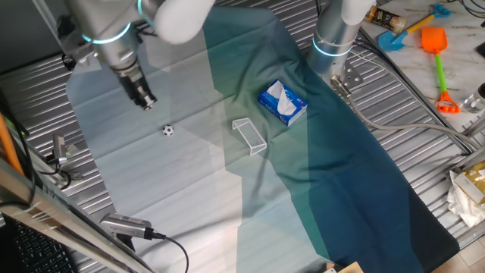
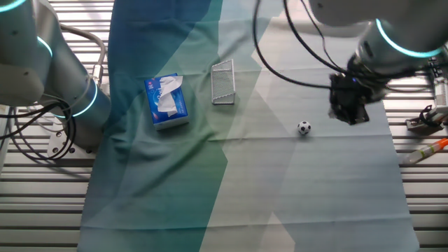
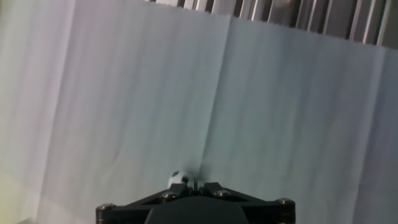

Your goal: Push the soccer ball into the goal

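The gripper (image 1: pixel 147 104) hangs with jaws closed, empty, well above the soccer ball (image 1: pixel 168 130) and off to one side. The ball rests on the cloth (image 1: pixel 197 189), well left of the goal (image 1: pixel 249 136). An off-centre push could roll it wide, past the goal.

Ribbed metal table (image 1: pixel 424 163); teal-grey cloth (image 1: pixel 189 174) spread over it.

Soft, even light; faint shadows, fixed views sharp, hand view blurry.
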You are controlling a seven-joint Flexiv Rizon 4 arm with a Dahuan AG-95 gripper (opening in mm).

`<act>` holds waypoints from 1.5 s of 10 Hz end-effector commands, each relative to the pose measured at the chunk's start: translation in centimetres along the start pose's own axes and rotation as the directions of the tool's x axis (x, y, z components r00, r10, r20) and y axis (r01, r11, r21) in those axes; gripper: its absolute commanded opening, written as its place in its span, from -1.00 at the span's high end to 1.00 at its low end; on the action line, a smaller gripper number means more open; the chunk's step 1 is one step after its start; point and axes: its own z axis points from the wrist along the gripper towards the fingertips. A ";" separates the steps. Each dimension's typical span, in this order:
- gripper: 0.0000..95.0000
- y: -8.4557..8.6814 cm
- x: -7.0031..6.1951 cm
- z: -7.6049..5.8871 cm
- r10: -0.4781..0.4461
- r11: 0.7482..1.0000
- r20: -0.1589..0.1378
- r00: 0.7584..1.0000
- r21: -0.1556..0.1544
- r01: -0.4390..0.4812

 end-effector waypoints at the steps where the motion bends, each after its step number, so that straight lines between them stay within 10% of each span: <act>1: 1.00 0.0 -0.1 0.6 -0.007 1.000 -0.023 1.000 -0.005 0.007; 6: 1.00 -1.0 0.5 4.4 0.001 1.000 -0.015 1.000 -0.020 -0.001; 15: 1.00 -0.6 1.3 6.4 0.013 0.999 -0.016 1.000 -0.039 -0.014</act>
